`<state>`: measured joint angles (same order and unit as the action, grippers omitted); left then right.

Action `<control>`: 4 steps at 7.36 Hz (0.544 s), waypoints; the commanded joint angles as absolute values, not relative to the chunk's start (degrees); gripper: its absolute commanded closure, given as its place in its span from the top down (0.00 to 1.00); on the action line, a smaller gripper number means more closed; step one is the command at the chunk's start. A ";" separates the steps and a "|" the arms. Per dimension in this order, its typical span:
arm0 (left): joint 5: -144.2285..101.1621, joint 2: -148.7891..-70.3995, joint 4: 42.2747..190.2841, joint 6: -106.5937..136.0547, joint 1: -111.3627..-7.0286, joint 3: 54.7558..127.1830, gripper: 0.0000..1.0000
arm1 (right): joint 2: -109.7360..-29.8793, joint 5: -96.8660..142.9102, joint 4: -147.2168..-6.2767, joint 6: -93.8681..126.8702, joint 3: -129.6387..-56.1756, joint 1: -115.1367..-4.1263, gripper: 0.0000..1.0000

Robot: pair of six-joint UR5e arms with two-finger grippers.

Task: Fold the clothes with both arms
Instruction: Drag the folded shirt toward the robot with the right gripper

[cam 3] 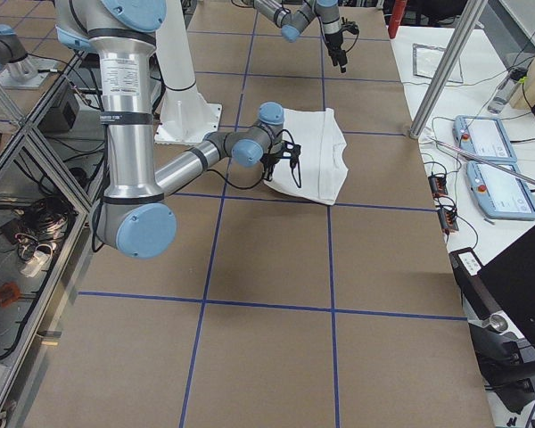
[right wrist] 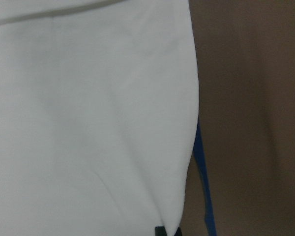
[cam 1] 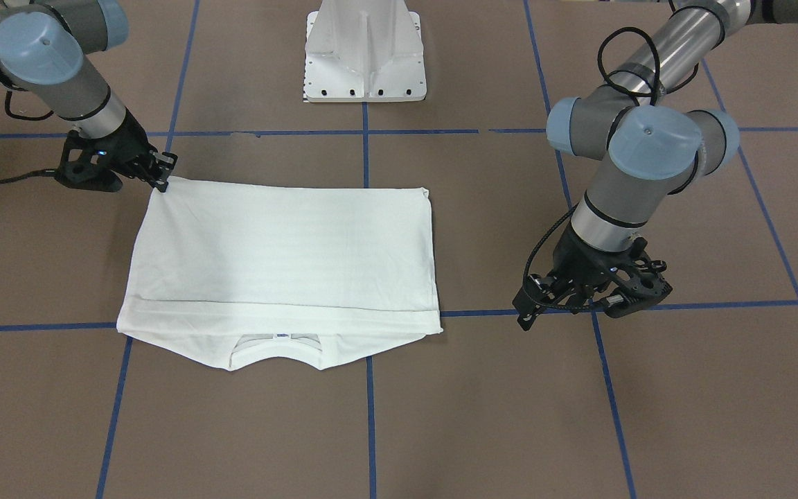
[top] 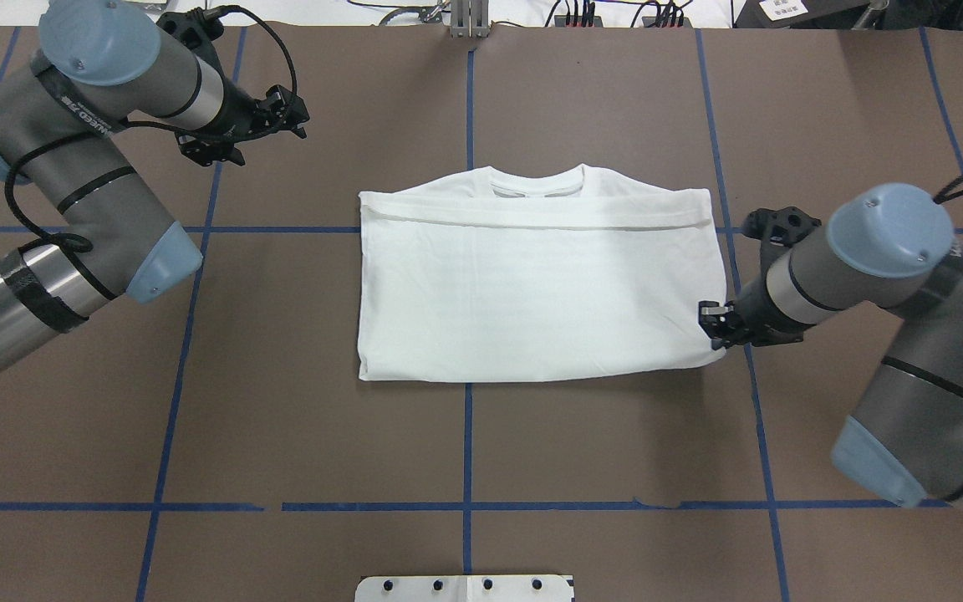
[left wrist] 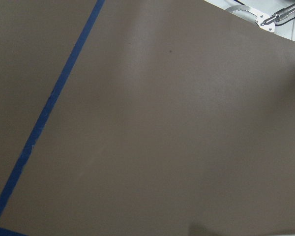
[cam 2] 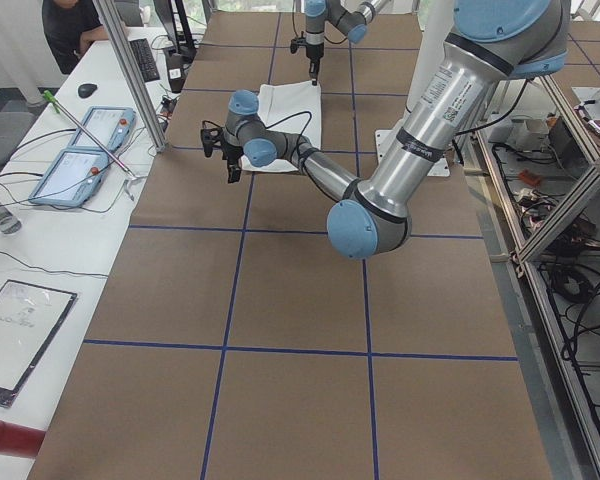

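Where blue tape lines point(top: 466, 443) cross it in a grid, a wide brown table point(top: 532, 451) fills the overhead view. Two grey and silver robot arms with light-blue joint caps reach over it, the left arm point(top: 89, 192) and the right arm point(top: 908, 276), one from each side. A white shirt point(top: 532, 293) lies flat at the middle of the table. It is folded into a broad rectangle, with a folded band running across it just below the neck.

The right gripper point(top: 714, 323) sits low at the shirt's corner on the robot's right, on the edge nearer the robot. Its black fingertips touch the cloth there. They are closed on it, and the corner is lifted slightly off the table. The right wrist camera sees white cloth, its curved edge, and one dark fingertip at that edge.

The left gripper point(top: 299, 117) is well apart from the shirt, out past its far left corner. Its fingers are spread and hold nothing, and its wrist camera sees only bare table and tape.

A white metal base point(cam 1: 364, 55) stands on the robot's side of the shirt. The ribbed collar point(top: 536, 180) is on the shirt's far edge, away from the robot. Any marking inside it is too small to read. Black lettering point(top: 84, 125) on a band round the left arm cannot be read either.
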<state>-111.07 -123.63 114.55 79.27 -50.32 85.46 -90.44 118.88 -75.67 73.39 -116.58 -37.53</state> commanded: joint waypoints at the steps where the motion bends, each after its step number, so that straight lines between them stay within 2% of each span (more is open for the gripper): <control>1: -110.65 -123.31 114.61 79.80 -50.01 86.57 1.00 | -98.49 121.71 -75.59 75.23 -124.07 -28.88 0.00; 2: -110.65 -123.31 114.52 79.80 -49.75 87.01 1.00 | -101.48 123.38 -75.59 75.50 -127.06 -23.78 0.00; 4: -110.57 -122.87 114.52 79.80 -49.05 87.97 1.00 | -102.30 129.01 -75.59 80.12 -128.84 -14.12 0.00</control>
